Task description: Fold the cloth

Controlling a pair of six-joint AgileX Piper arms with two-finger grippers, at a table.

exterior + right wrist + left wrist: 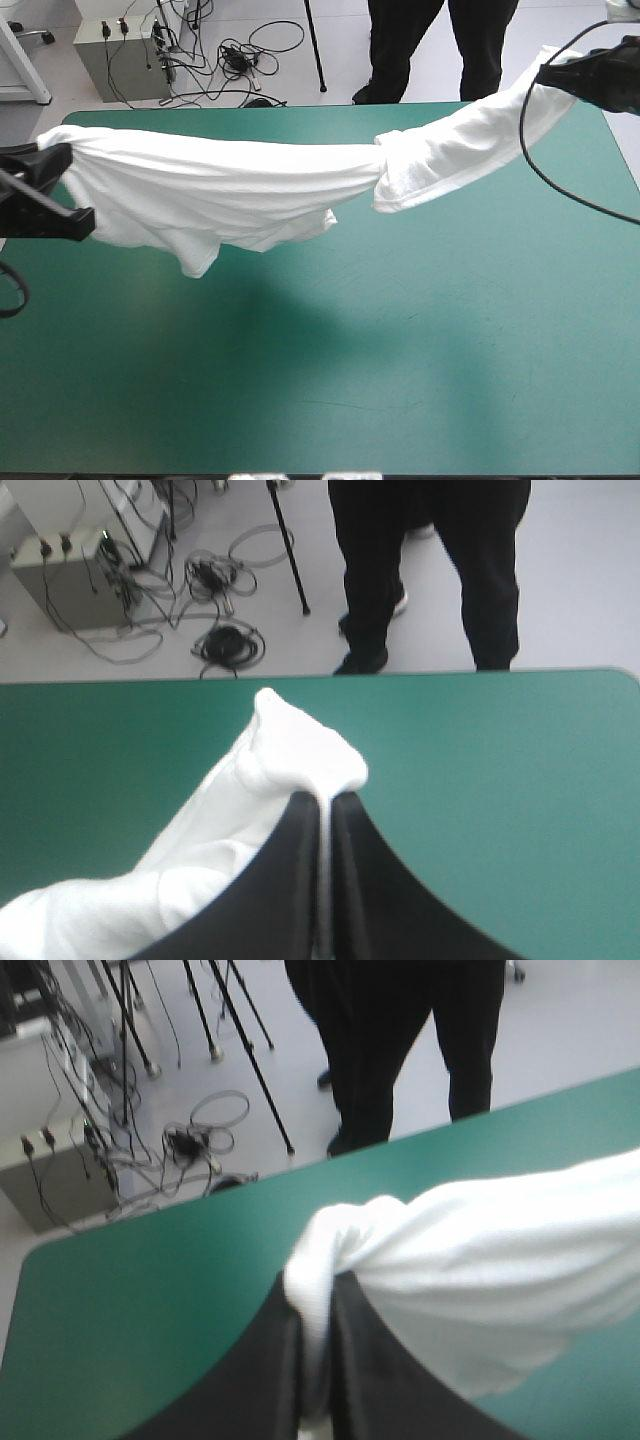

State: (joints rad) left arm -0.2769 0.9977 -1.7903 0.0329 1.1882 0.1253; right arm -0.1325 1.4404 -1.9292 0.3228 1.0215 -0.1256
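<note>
**T-shirt [230, 190] strung between both grippers over the table [420, 380]**

High view: the white T-shirt hangs as a sagging band above the teal-green table. It runs from the left gripper [58, 165] at the table's left edge to the right gripper [560, 72] near the far right corner, with a twist mid-span.

Left wrist view: the left gripper [318, 1295] has its black fingers all but closed, pinching a bunched fold of the T-shirt [480, 1250].

Right wrist view: the right gripper [322, 800] likewise pinches a corner of the T-shirt [295, 745], which pokes out past its fingertips.
</note>
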